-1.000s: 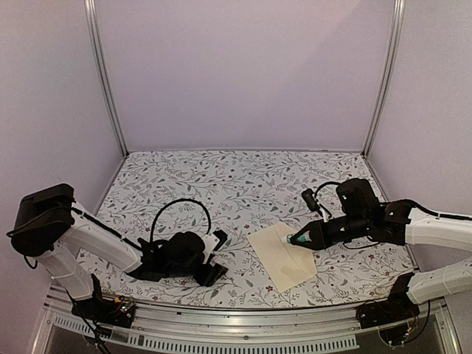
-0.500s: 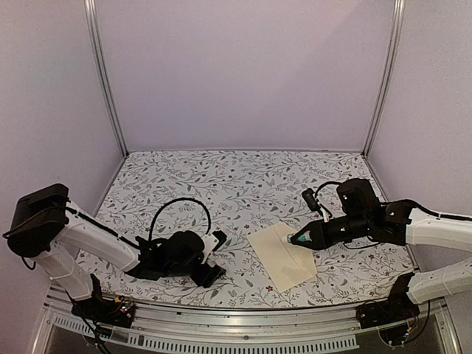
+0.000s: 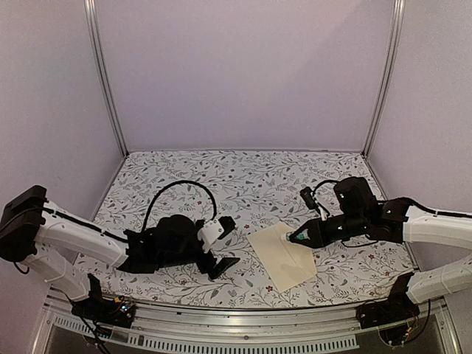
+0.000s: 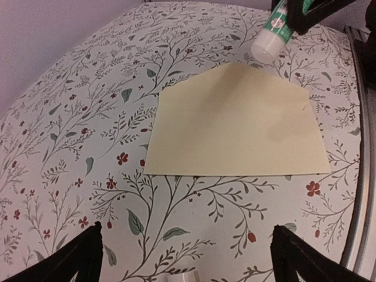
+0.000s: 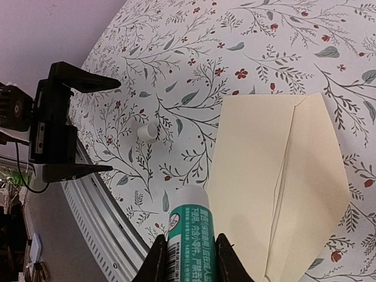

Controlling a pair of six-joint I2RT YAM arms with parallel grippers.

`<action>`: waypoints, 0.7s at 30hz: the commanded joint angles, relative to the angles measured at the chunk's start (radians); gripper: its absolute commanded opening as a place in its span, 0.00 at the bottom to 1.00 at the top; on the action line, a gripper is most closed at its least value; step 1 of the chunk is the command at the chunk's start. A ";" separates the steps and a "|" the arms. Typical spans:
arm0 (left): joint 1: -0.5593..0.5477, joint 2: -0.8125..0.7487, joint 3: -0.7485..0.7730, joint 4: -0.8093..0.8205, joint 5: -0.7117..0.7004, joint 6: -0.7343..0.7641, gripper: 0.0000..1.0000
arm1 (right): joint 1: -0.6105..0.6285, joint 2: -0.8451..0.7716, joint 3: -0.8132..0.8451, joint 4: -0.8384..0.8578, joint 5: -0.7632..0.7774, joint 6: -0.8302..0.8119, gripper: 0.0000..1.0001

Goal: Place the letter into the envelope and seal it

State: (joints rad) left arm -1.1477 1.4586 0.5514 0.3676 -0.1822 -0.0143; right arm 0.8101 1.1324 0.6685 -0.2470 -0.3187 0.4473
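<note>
The cream envelope (image 3: 282, 256) lies flat on the floral table, its pointed flap unfolded toward the right arm. The letter does not show in any view. My right gripper (image 3: 301, 237) is shut on a green-and-white glue stick (image 5: 191, 232). The stick's white tip hangs just over the envelope's (image 5: 276, 176) edge, near the flap. My left gripper (image 3: 220, 245) stands wide open just left of the envelope (image 4: 235, 126), with nothing between its fingers. Its dark fingertips (image 4: 88, 258) frame the bottom of the left wrist view. The glue stick (image 4: 271, 36) shows beyond the envelope there.
A small white cap (image 5: 147, 132) lies on the table between the left gripper (image 5: 59, 123) and the envelope; it also peeks in as the cap (image 4: 185, 276) under the left wrist. The metal rail (image 3: 243, 317) runs along the near table edge.
The left gripper has opened wide and moved right, toward the envelope, with its arm stretched out. The right arm, glue stick and envelope have stayed put.
</note>
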 commanded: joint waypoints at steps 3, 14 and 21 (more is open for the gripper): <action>-0.005 0.029 0.008 0.256 0.153 0.289 1.00 | 0.003 0.026 0.056 0.016 -0.022 -0.008 0.00; -0.005 0.185 0.108 0.363 0.313 0.434 0.85 | 0.065 0.111 0.116 0.028 -0.076 0.005 0.00; -0.013 0.248 0.158 0.379 0.340 0.409 0.77 | 0.104 0.191 0.157 0.048 -0.089 0.014 0.00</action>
State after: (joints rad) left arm -1.1481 1.6775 0.6830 0.6991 0.1223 0.3935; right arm 0.8906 1.2884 0.7780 -0.2302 -0.3874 0.4541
